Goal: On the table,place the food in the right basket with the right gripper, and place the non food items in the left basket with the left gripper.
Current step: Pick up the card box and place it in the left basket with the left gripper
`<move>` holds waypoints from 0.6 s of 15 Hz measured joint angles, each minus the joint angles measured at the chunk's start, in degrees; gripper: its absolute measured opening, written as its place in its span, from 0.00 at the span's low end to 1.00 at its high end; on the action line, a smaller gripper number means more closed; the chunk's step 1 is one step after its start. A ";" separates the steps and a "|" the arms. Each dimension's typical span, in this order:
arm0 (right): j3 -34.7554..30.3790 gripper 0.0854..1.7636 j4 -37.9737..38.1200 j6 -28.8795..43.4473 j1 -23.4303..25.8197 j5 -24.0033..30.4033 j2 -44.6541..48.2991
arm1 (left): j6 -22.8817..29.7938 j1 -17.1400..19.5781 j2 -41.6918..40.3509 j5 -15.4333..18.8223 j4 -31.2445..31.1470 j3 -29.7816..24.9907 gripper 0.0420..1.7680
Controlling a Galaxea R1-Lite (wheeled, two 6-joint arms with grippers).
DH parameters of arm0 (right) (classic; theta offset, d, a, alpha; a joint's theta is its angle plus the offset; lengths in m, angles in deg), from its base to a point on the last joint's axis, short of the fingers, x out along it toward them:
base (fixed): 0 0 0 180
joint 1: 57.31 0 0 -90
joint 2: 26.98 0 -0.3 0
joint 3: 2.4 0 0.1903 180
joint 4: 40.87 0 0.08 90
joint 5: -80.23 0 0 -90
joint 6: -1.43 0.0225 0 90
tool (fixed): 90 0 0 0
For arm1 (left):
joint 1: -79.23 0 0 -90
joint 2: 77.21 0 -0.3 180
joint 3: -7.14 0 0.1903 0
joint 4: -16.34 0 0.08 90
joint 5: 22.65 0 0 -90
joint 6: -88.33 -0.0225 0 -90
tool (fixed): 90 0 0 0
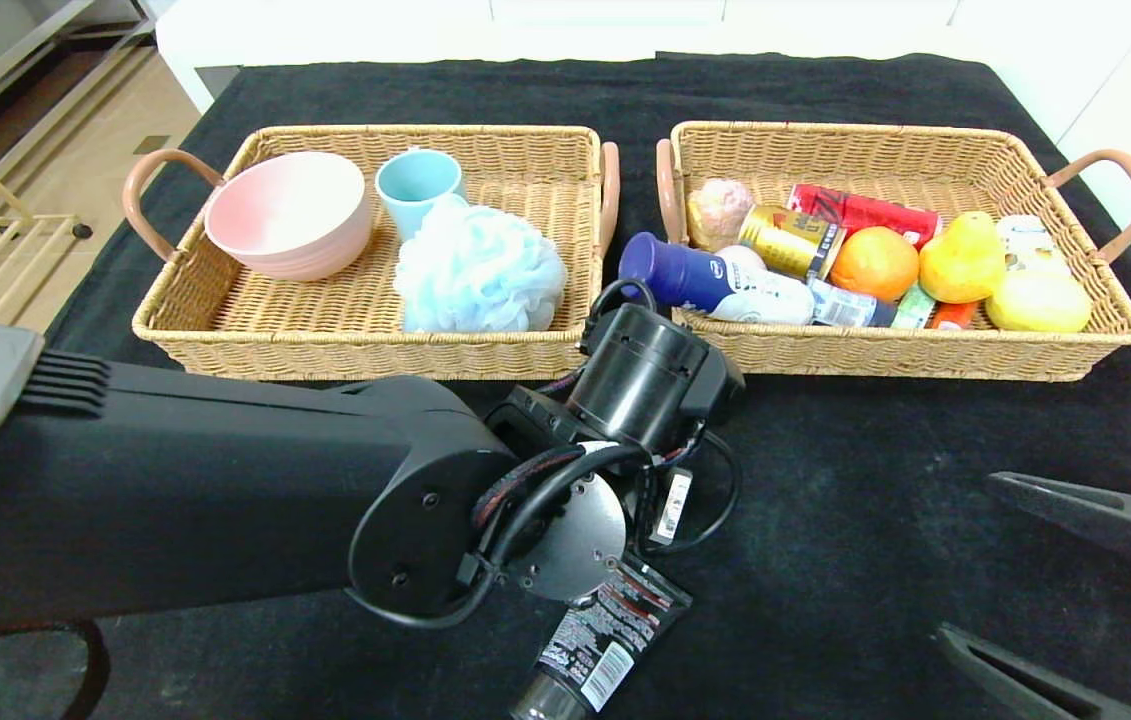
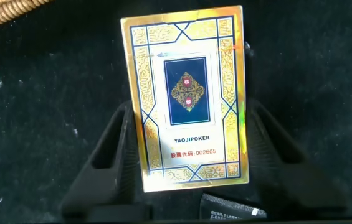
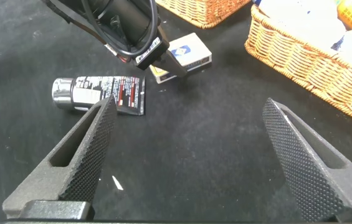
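Note:
The gold-edged card box (image 2: 188,93) lies flat on the black table (image 1: 855,470); the left arm hides it in the head view. My left gripper (image 2: 189,109) is open and straddles the box, with a finger (image 2: 110,171) close on each side. The box also shows in the right wrist view (image 3: 187,53). The black squeeze tube (image 1: 597,640) lies just beside it. The pink bowl (image 1: 290,212) sits in the left basket (image 1: 355,352). The orange (image 1: 873,262), the yellow pear (image 1: 965,258) and the white blue-capped bottle (image 1: 715,282) lie in the right basket (image 1: 905,358). My right gripper (image 1: 1055,590) is open and empty.
A blue cup (image 1: 417,185) and a blue bath pouf (image 1: 478,268) share the left basket. Cans (image 1: 793,240), a lemon (image 1: 1037,300) and small packets fill the right basket. The tube's crimped end (image 2: 232,213) lies near the box.

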 joint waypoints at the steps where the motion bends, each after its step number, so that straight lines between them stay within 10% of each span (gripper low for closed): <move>1: -0.02 0.97 0.04 0.04 -0.41 -0.11 0.00 | -0.09 0.00 0.00 -0.02 -0.11 0.06 0.58; 9: -0.30 0.97 0.06 0.02 -0.89 -0.20 -0.27 | -0.20 0.00 0.00 0.00 -0.16 0.06 0.58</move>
